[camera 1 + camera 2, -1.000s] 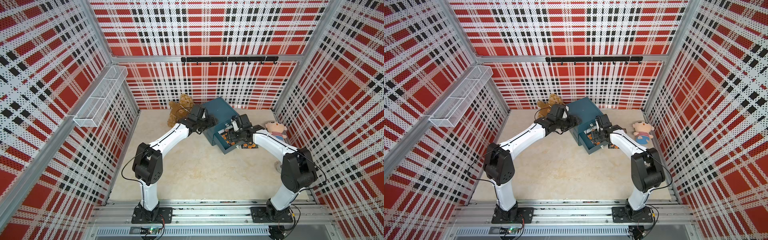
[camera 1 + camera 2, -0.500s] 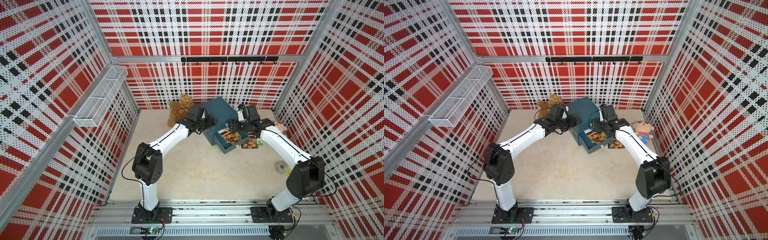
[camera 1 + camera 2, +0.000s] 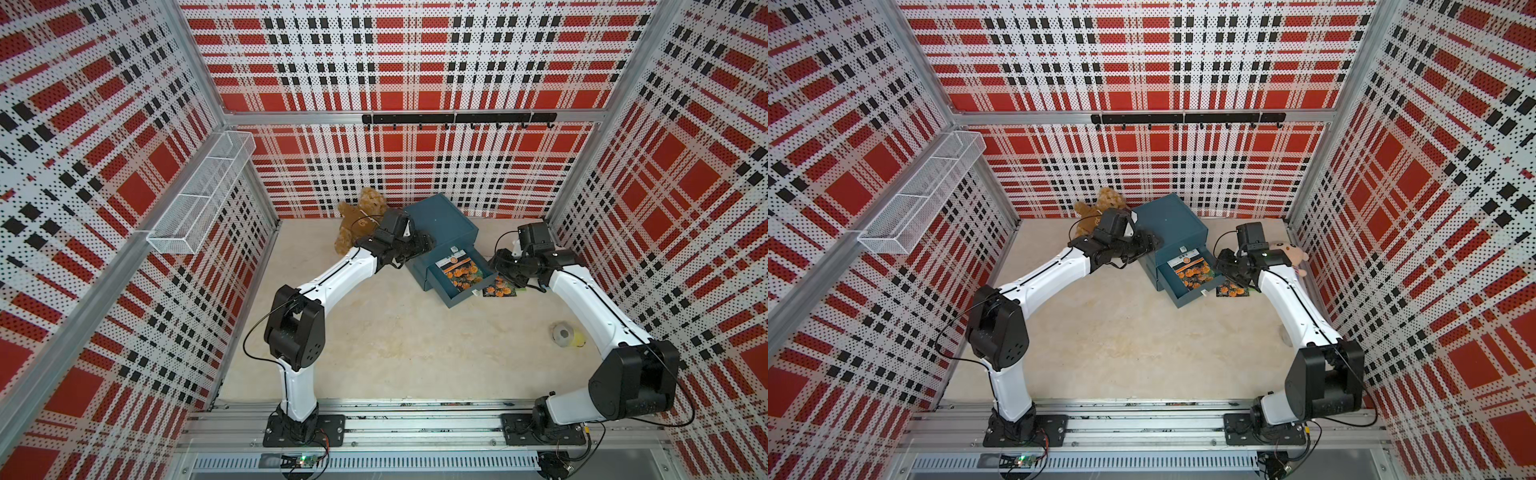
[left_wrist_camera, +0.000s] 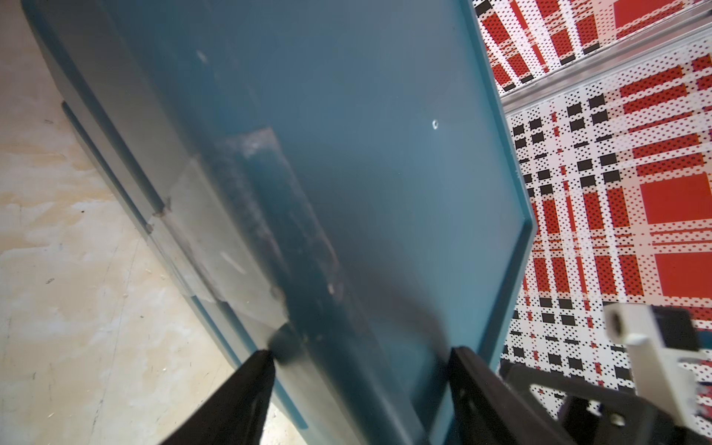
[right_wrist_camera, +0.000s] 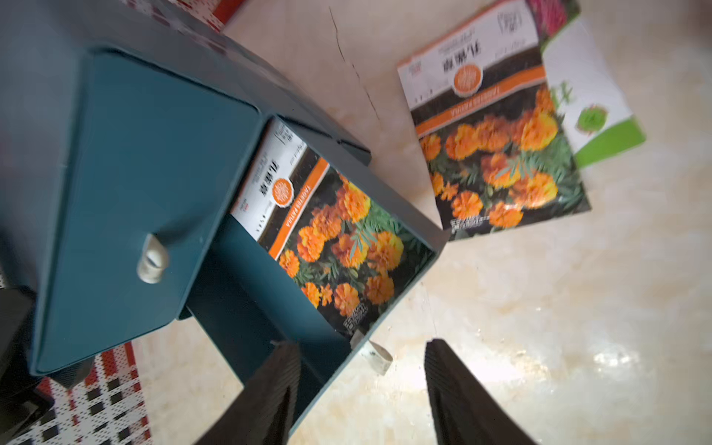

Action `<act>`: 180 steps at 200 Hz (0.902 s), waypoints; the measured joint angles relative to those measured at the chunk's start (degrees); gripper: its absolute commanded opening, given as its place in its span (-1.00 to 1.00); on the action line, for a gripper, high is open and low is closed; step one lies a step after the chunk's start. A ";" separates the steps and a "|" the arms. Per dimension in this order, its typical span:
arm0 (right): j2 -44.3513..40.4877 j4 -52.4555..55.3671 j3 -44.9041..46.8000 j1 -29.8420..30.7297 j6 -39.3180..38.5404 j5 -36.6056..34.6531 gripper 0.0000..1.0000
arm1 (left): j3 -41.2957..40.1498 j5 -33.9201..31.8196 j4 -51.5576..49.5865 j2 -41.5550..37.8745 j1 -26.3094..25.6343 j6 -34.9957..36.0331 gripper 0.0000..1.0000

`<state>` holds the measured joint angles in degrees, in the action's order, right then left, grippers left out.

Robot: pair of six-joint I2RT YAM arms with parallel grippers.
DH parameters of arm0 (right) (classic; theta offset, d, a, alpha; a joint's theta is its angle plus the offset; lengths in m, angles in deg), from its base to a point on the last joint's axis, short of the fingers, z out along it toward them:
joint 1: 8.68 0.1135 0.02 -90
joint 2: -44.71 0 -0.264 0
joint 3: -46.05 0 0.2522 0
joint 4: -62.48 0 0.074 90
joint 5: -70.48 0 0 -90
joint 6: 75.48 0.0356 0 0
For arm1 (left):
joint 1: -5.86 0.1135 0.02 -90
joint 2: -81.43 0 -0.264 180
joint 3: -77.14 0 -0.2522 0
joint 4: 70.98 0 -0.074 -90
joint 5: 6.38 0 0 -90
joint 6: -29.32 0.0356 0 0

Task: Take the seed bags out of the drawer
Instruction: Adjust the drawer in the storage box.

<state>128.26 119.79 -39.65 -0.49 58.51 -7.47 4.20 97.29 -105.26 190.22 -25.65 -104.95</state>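
One orange seed bag [image 5: 335, 246] lies flat in the open drawer [image 5: 239, 293]. Another seed bag [image 5: 497, 154] lies on the table [image 5: 539, 308] just beside the drawer, partly on top of a green bag [image 5: 593, 108]. The right gripper [image 5: 360, 345] is spread wide and holds nothing. The left gripper [image 4: 362, 352] squeezes the blue box [image 4: 346, 154].

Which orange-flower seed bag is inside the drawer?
The seed bag lying flat in the open drawer; the other orange bag lies outside on the table, overlapping a green-and-white packet.
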 measured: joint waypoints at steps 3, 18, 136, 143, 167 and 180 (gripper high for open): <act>0.02 -0.04 0.26 0.07 0.66 0.20 0.19 | -0.11 0.00 0.11 -0.02 0.00 0.00 0.51; 0.09 -0.33 0.87 0.11 2.89 1.20 0.21 | -0.48 0.00 0.57 -0.15 0.00 0.00 0.51; 6.84 -3.69 2.05 0.11 7.61 5.11 -0.30 | -2.40 -0.07 2.97 -0.92 0.00 -0.20 0.51; 6.93 -3.69 2.05 0.11 7.65 5.33 -0.32 | -2.51 -0.07 3.06 -0.96 0.00 -0.22 0.51; 7.52 -2.89 1.53 0.11 7.26 5.88 -0.42 | -3.30 -0.13 3.91 -1.29 0.00 -0.28 0.51; 7.69 -2.12 1.05 0.11 6.93 5.99 -0.51 | -3.65 -0.13 4.46 -1.36 -0.02 -0.33 0.51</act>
<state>135.95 117.67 -38.60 -0.38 65.44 -1.48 0.55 97.16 -100.80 188.87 -25.67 -105.28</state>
